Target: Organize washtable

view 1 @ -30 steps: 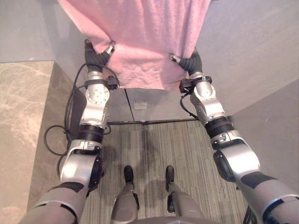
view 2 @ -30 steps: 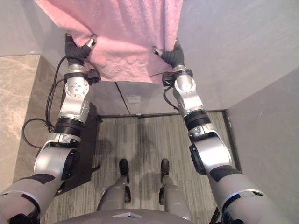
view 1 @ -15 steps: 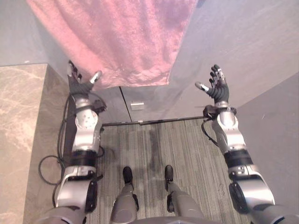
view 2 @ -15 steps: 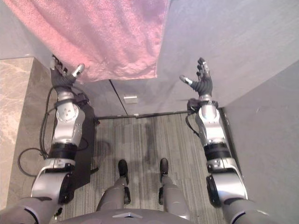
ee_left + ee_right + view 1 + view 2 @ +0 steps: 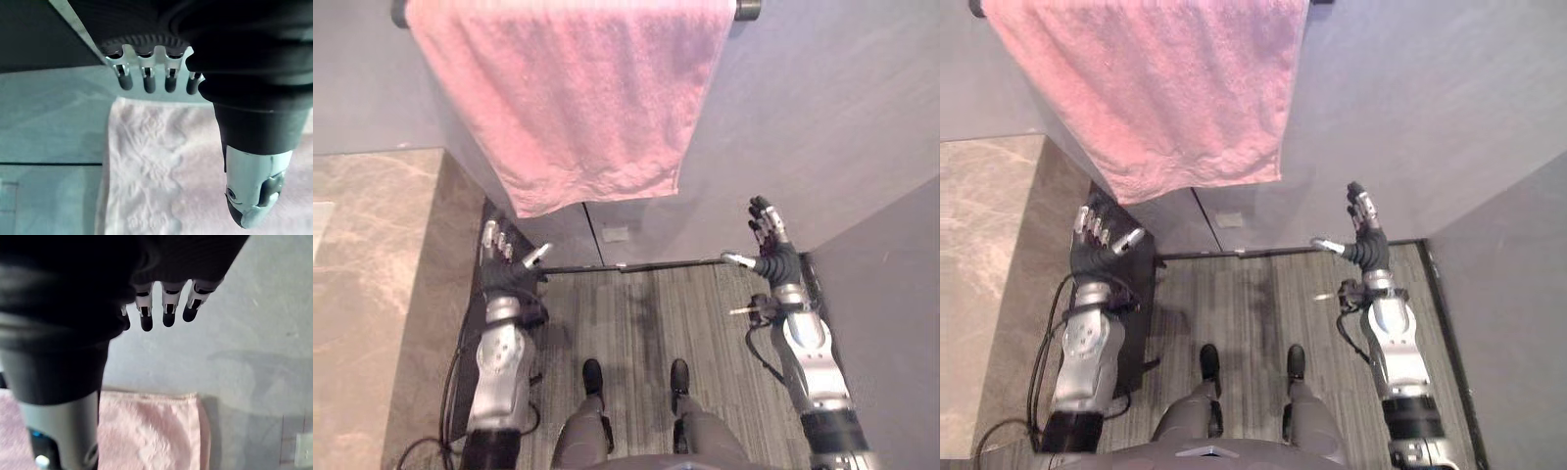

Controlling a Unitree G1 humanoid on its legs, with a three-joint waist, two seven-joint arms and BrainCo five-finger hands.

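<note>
A pink towel (image 5: 570, 98) hangs spread over a dark rail (image 5: 747, 9) on the grey wall, its lower hem free. My left hand (image 5: 505, 269) is below the towel's left corner, fingers straight and open, holding nothing. My right hand (image 5: 770, 249) is off to the right of the towel and lower, also open with spread fingers. The left wrist view looks past straight fingers (image 5: 146, 83) at the towel (image 5: 161, 171). In the right wrist view the towel (image 5: 151, 431) hangs beyond my straight fingers (image 5: 168, 316).
A marble counter (image 5: 372, 294) runs along the left. A grey wall (image 5: 822, 108) stands behind the towel and another wall (image 5: 901, 284) closes the right side. Striped carpet (image 5: 646, 313) covers the floor between them.
Both hands let go of the towel's lower hem, opened and dropped down and outward. The towel now hangs free from the rail. The view has tilted up, bringing the rail in.
</note>
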